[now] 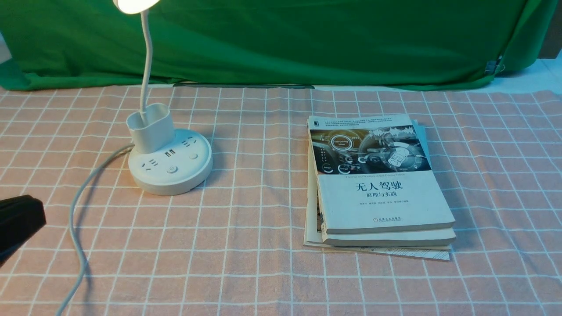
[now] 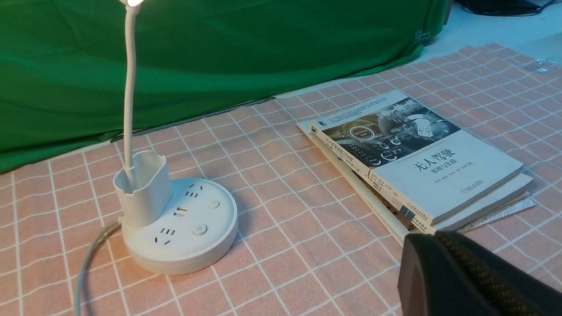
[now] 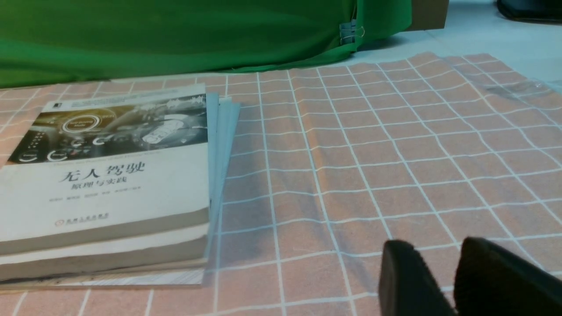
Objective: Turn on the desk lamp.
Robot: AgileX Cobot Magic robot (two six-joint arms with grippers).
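Pink checked cloth [image 1: 263,245] covers the table, with a green drape [image 1: 307,39] hanging behind it at 12 o'clock. The desk lamp [image 1: 169,162] stands at about 10 o'clock from the middle of the cloth. Its round base rests flat and its cup-shaped holder sits on the far part of the base. The thin neck rises out of the holder, and the head [image 1: 131,4] is cut off by the frame's top edge; only a glowing lower rim shows. The cord [image 1: 79,219] leaves the base at 9 o'clock, curves toward 7 o'clock and runs out of the picture. A stack of books [image 1: 382,184] lies at 3 o'clock from the lamp, well apart from it; the lowest items in the stack show only as thin edges.

Of the left gripper [image 1: 19,217] the front view catches just a black block at the left edge, at 8 o'clock from the base and clear of the lamp. The left wrist view shows one dark mass [image 2: 465,276], the two fingers all but closed. The right gripper [image 3: 450,263] hangs low over bare cloth at 3 o'clock from the books. Its two dark fingers [image 3: 408,276] stand close with a thin slit between them and hold nothing; whether they meet lower down cannot be told.
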